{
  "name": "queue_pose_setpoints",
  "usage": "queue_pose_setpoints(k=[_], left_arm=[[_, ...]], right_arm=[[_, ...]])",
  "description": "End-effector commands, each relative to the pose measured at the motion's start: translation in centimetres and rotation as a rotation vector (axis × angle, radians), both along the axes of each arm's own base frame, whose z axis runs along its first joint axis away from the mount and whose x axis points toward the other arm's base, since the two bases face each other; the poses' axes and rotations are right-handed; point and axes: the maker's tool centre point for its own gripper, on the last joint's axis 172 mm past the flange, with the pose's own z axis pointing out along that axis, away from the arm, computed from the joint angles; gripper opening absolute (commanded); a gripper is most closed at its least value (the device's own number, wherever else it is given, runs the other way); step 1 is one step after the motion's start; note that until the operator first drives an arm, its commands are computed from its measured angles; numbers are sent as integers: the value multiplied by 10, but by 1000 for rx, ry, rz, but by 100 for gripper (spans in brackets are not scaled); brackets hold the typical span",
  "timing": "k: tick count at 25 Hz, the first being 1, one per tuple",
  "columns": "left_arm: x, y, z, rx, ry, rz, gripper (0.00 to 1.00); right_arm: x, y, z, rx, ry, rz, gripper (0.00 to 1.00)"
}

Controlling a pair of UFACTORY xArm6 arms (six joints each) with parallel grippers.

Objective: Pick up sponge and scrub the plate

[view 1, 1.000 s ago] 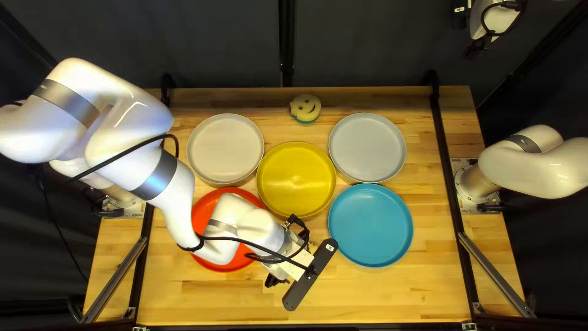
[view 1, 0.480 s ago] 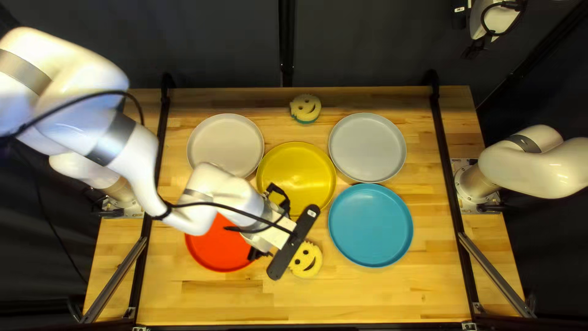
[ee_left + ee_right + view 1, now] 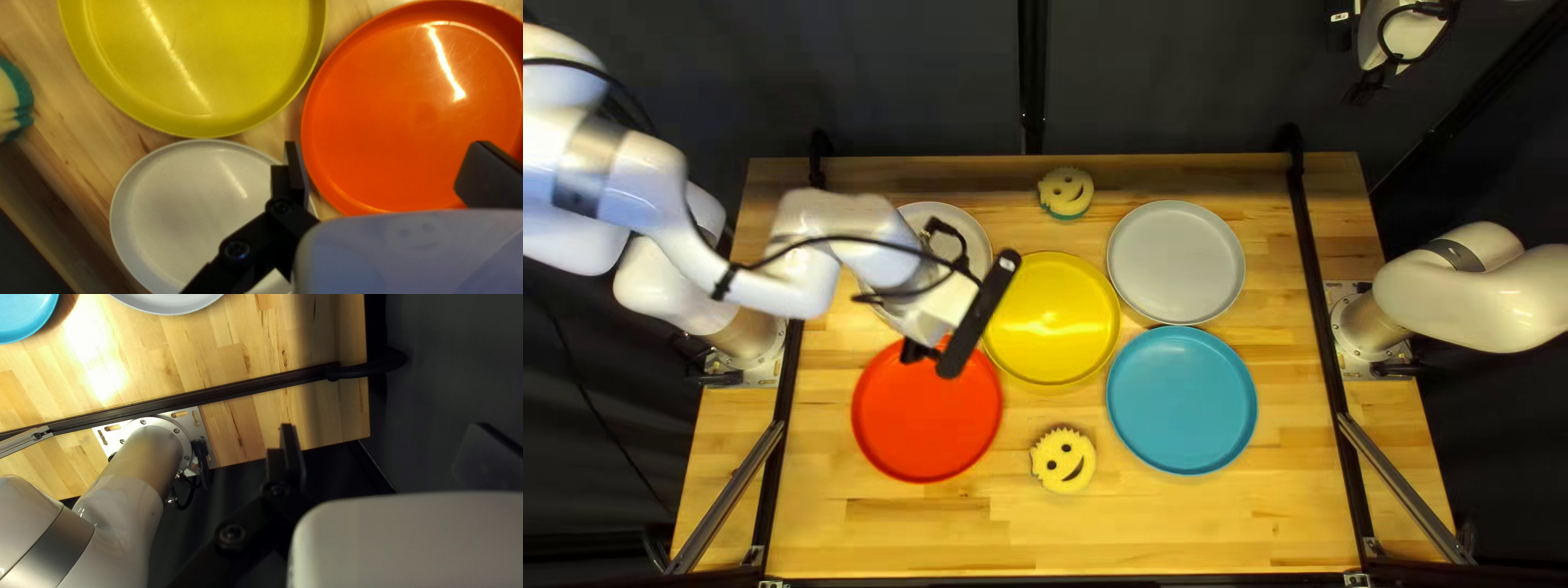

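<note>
While the left gripper hangs fingers wide above the red plate's far side, the right gripper sits wide too, past the table's far right corner. Blue plate, red plate, yellow plate between and farther back. Near sponge flat between red and blue, roundish, long axis unclear, spiky edge far-left, chin near-right; far sponge beyond yellow

Robotics lab or similar workcell, one wooden table, robot arm bases bolted at left and right edges, dark curtain behind far edge.
</note>
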Motion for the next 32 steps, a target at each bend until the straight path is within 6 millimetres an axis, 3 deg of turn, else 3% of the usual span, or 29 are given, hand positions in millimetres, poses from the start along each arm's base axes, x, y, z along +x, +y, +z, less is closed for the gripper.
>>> queue_pose_setpoints(k=[1,7,12,15,18,20,32], left_arm=[[-35,46,27,7,17,41,100],[-77,88,56,18,13,91,100],[-118,131,87,31,1,128,100],[-145,167,106,32,-10,156,100],[-160,187,116,33,-15,177,100],[-172,192,121,33,-29,197,100],[-172,192,121,33,-29,197,100]], right_arm=[[0,0,0,0,0,0,100],[0,0,0,0,0,0,100],[0,0,0,0,0,0,100],[0,0,0,0,0,0,100],[0,0,0,0,0,0,100],[0,0,0,0,0,0,100],[0,0,0,0,0,0,100]])
